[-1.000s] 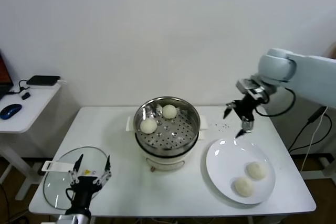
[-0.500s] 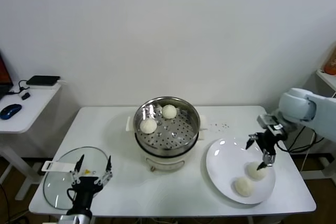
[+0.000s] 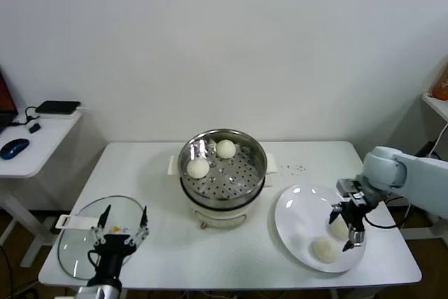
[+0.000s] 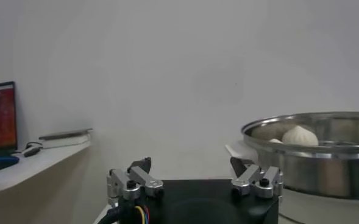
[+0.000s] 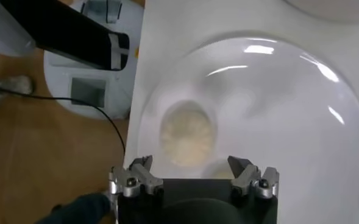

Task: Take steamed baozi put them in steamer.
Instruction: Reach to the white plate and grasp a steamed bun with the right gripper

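The steamer [image 3: 222, 173] stands mid-table with two steamed baozi on its perforated floor, one at the left [image 3: 198, 168] and one at the back [image 3: 225, 148]. Two more lie on the white plate [image 3: 297, 215] to its right. My right gripper [image 3: 341, 232] hangs open low over the plate, straddling the farther baozi [image 3: 339, 226]; the nearer baozi [image 3: 324, 249] lies free beside it. In the right wrist view a baozi [image 5: 188, 135] lies just ahead of the open right gripper [image 5: 191, 165]. My left gripper [image 3: 120, 230] is parked open at the front left.
A round glass lid [image 3: 80, 236] lies under the left gripper at the front left corner. A side table with a mouse [image 3: 14, 148] stands to the left. The left wrist view shows the steamer's rim [image 4: 313, 125] with a baozi [image 4: 299, 135] inside.
My right gripper has travelled from behind the plate, near the steamer's right side, forward and down onto the plate's farther baozi, staying open. The left arm has not moved.
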Robot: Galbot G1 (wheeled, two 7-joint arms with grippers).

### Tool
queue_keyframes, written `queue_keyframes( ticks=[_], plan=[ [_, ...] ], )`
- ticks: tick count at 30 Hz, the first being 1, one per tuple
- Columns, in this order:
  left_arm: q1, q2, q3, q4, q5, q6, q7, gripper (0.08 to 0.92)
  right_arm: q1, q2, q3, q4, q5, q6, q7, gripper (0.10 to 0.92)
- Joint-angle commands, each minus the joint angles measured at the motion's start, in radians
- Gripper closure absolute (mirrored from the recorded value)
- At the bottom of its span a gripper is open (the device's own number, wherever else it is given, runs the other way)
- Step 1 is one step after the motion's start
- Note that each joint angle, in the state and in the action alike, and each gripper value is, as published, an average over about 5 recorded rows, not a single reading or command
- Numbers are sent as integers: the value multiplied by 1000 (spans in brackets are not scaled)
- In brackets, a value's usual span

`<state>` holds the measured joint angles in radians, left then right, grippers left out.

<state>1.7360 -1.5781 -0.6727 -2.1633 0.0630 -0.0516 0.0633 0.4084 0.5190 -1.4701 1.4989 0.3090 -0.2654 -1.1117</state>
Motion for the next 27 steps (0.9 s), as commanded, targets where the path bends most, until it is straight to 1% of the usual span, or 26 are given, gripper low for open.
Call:
queue_keyframes(
  ticks=[1, 27],
  plan=[
    [-3, 2, -1, 5, 0, 1, 1, 177, -81, 37, 18, -28, -15, -12, 16, 203],
    [-3, 3, -5, 17, -3, -2, 0, 177, -192, 75, 101, -73, -46, -11, 48, 203]
  ],
)
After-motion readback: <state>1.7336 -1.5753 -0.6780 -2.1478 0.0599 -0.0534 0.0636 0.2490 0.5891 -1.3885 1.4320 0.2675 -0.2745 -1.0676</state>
